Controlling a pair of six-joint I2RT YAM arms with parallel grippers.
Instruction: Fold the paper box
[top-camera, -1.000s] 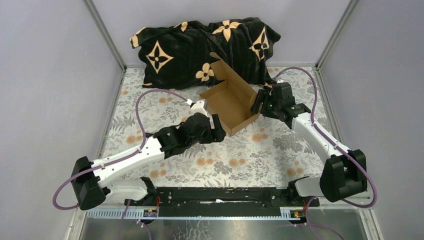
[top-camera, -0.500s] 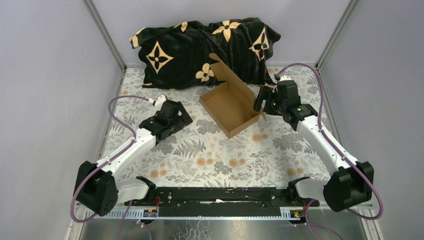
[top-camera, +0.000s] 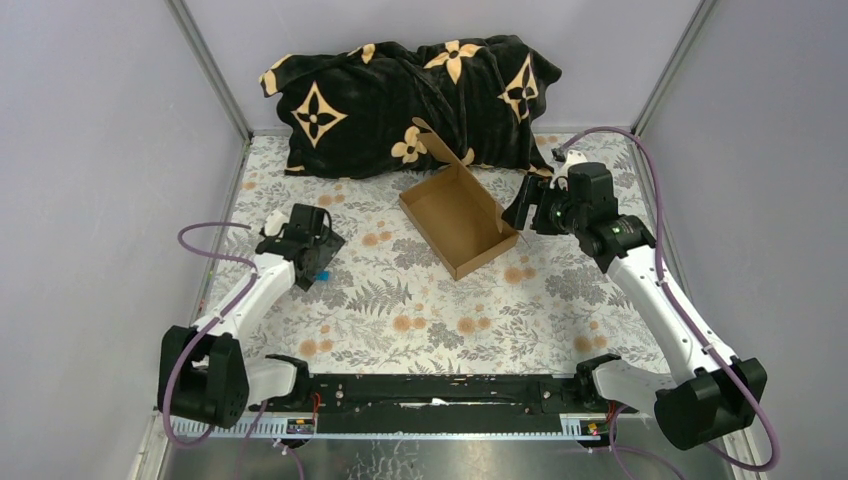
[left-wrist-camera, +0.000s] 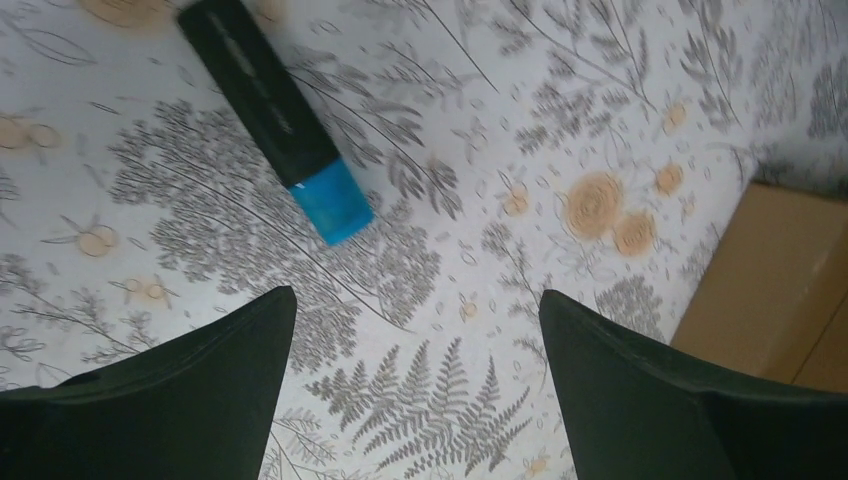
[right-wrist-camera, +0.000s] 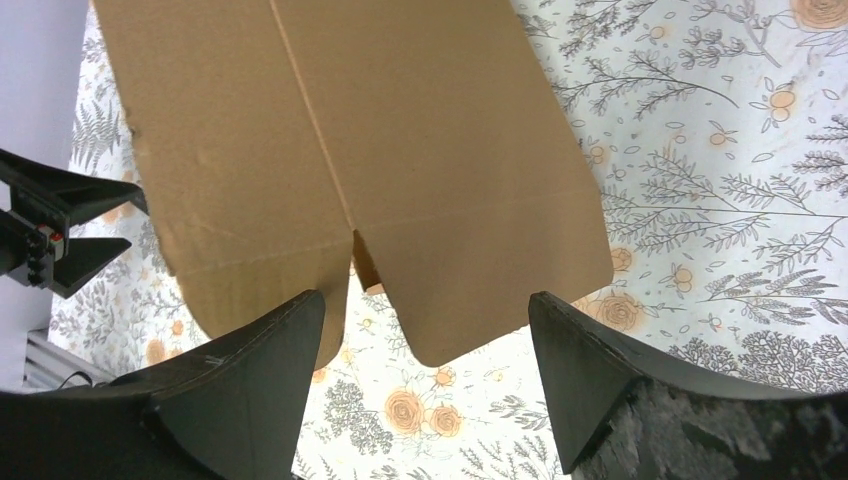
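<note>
A: Where is the paper box to be found?

B: It is set on the desk, right of centre and toward the far side, just near of the dark patterned pillow. Its open side is turned up. The long axis is laid diagonally, from far left to near right, and a flap is raised at the far end.

A: How is it expected to handle?

B: It is judged light and fairly stiff across its panels, but easily bent at the creases and easily pushed along the cloth. A hold is best taken on a flap's free edge, with a wall steadied from the other side.

A: And the grippers?

B: The right gripper is held wide open just beside the box's right end. Cardboard flaps are seen ahead of its fingers, and nothing appears to be clamped. The left gripper is spread fully open and empty, well apart from the box on the left, over the desk near a black marker with a blue cap.
</note>
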